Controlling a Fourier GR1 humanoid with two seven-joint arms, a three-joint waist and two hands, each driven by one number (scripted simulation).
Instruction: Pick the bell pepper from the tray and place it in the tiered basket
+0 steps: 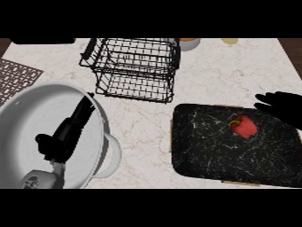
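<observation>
A: Where's the bell pepper point(245, 127)?
B: Lying on the tray point(205, 155), upper-right part. Red, w/ a small green stem at its upper left. Nothing's touching it.
A: Right robot hand point(290, 111)?
B: Over the tray's far-right corner, near the pepper, up & to its right. Fingers spread, released, holding nothing.
A: Left one?
B: Left robot hand point(68, 133) hangs over the big white bowl point(13, 133) on the left. Fingers straight, also empty.
A: And the tiered basket point(133, 68)?
B: Black wire, on the far side of the tabletop point(225, 80), beyond the tray's left corner & well apart from the pepper.
A: Risks from here?
B: Three, imo. First, the pepper's small & rounded, so if the fingers close off-centre it could squirt sideways across the tray, which looks slick. Second, the basket is open wire w/ stacked tiers, so a low approach could catch the frame & shove the whole thing. Third, letting go too high or at the rim means it may bounce or roll back out.
A: Anything else nearby?
B: A brown mat point(6, 82) at the left edge & an orange item point(189, 43) behind the basket. Neither is in the likely path.
</observation>
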